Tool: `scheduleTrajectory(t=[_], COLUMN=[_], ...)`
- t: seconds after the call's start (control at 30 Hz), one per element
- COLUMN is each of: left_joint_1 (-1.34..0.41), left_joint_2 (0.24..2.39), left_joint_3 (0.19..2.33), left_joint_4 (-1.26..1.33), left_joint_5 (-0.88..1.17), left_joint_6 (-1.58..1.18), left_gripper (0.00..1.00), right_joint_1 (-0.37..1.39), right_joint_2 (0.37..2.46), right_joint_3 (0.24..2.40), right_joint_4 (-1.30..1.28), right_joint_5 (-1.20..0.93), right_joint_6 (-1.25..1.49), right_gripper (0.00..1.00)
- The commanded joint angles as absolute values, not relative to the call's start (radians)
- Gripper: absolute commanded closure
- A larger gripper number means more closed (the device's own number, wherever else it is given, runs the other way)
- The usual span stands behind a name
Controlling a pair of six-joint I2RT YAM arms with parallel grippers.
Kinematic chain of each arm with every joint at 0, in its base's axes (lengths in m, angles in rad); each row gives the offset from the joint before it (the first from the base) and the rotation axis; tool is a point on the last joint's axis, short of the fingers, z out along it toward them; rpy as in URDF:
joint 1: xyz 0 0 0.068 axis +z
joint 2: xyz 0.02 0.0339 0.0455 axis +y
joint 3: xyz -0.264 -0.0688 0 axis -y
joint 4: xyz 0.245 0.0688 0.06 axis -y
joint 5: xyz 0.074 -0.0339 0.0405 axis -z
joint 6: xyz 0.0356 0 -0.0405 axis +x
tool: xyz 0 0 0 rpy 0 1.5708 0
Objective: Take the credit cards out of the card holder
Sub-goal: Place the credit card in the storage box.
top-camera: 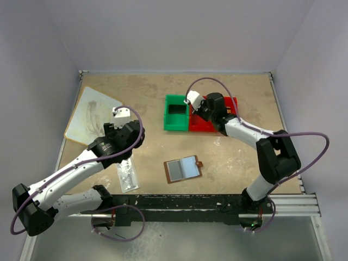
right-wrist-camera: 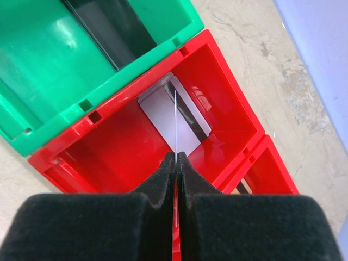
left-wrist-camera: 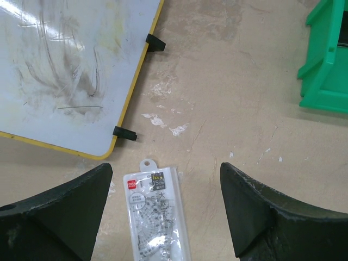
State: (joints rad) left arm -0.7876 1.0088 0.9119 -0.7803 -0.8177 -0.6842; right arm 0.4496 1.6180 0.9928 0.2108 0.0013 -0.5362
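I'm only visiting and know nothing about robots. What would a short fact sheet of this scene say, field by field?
Left gripper: open, empty, above a clear packet
Right gripper: shut on a thin card seen edge-on, over the red bin
Inside red bin: overlapping grey cards lying flat
Card holder: open on the table, apart from both grippers
Green bin: beside the red one, something dark inside
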Motion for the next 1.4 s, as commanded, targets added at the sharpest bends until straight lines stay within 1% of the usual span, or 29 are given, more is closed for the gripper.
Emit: scheduleTrajectory(t=[0.0,0.27,0.5,0.77,1.0,1.17,1.3,1.37], left_joint_1=[-0.784,-0.784,-0.783,-0.779,-0.763,-0.749,-0.737,-0.735], left_joint_2=[0.995,1.007,1.012,1.025,1.036,1.043,1.049,1.051], left_joint_3=[0.922,0.922,0.920,0.921,0.922,0.921,0.920,0.920], left_joint_4=[-0.776,-0.777,-0.776,-0.776,-0.768,-0.763,-0.757,-0.756], left_joint_5=[-0.854,-0.855,-0.856,-0.852,-0.837,-0.825,-0.813,-0.810], left_joint_6=[-0.667,-0.664,-0.663,-0.658,-0.650,-0.643,-0.637,-0.635], left_gripper=[0.22,0.22,0.22,0.22,0.23,0.23,0.24,0.24], right_joint_1=[0.430,0.383,0.369,0.345,0.330,0.322,0.315,0.311], right_joint_2=[1.660,1.735,1.817,1.904,1.947,1.964,1.966,1.969], right_joint_3=[1.056,1.066,1.160,1.220,1.247,1.250,1.251,1.254], right_joint_4=[0.184,0.207,0.197,0.216,0.239,0.200,0.174,0.154], right_joint_5=[0.003,-0.071,-0.092,-0.119,-0.147,-0.177,-0.207,-0.209], right_joint_6=[-0.731,-0.924,-0.963,-1.006,-1.042,-1.057,-1.045,-1.048], right_gripper=[1.00,1.00,1.00,1.00,1.00,1.00,0.96,0.90])
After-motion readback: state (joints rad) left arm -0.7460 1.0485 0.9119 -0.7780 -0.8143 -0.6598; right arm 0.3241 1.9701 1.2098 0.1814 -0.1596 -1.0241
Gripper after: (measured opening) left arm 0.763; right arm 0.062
